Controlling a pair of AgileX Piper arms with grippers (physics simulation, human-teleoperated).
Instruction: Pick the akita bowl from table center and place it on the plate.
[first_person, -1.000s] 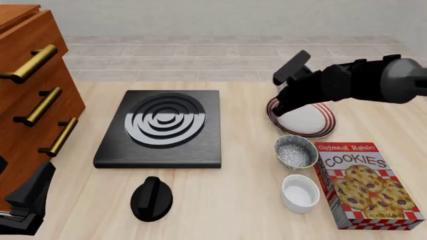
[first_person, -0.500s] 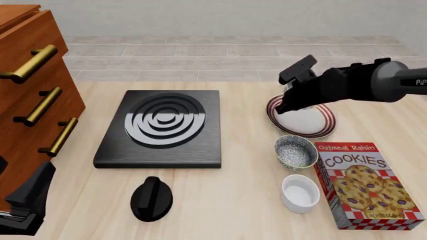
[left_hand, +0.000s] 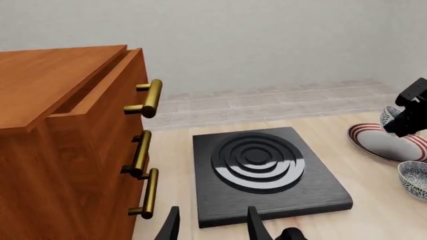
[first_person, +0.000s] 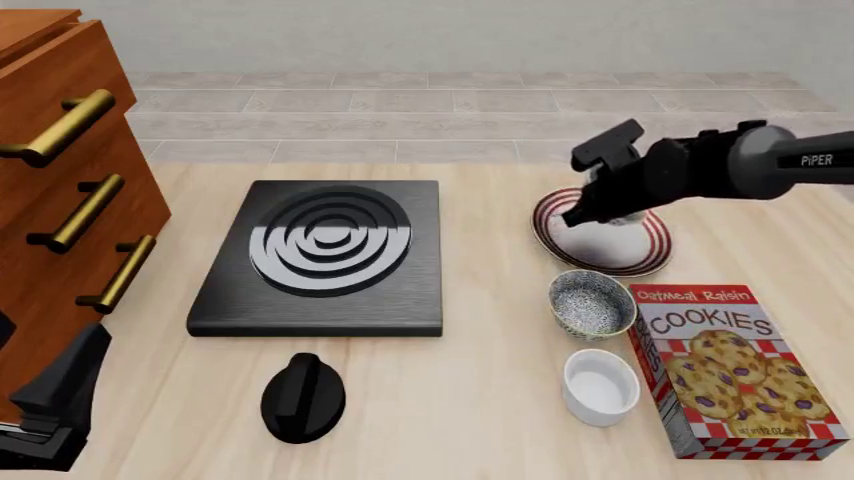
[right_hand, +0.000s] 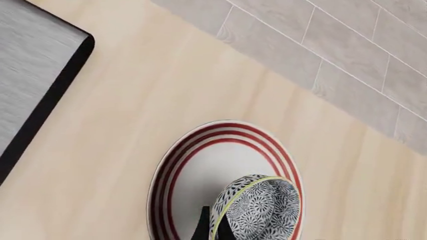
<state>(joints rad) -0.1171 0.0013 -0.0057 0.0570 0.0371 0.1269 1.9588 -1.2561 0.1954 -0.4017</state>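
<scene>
The plate (first_person: 603, 250), white with red-brown rings, lies at the right of the table. My right gripper (first_person: 591, 213) hovers over it, shut on the rim of an akita bowl (right_hand: 257, 210). The bowl hangs tilted above the plate (right_hand: 193, 185). From the front the arm hides most of this bowl (first_person: 623, 218). A second akita bowl (first_person: 591, 303) stands upright on the table just in front of the plate. My left gripper (left_hand: 213, 227) is open with nothing in it, low at the near left (first_person: 54, 405).
A black square stove plate (first_person: 327, 255) sits mid-table with a black knob (first_person: 304, 397) in front of it. A white ramekin (first_person: 601, 385) and a cookies box (first_person: 737, 370) lie near right. A wooden drawer cabinet (first_person: 67, 170) stands at the left.
My right arm has drawn back to the right and its wrist has turned, carrying the bowl with it over the plate. The left arm has not moved.
</scene>
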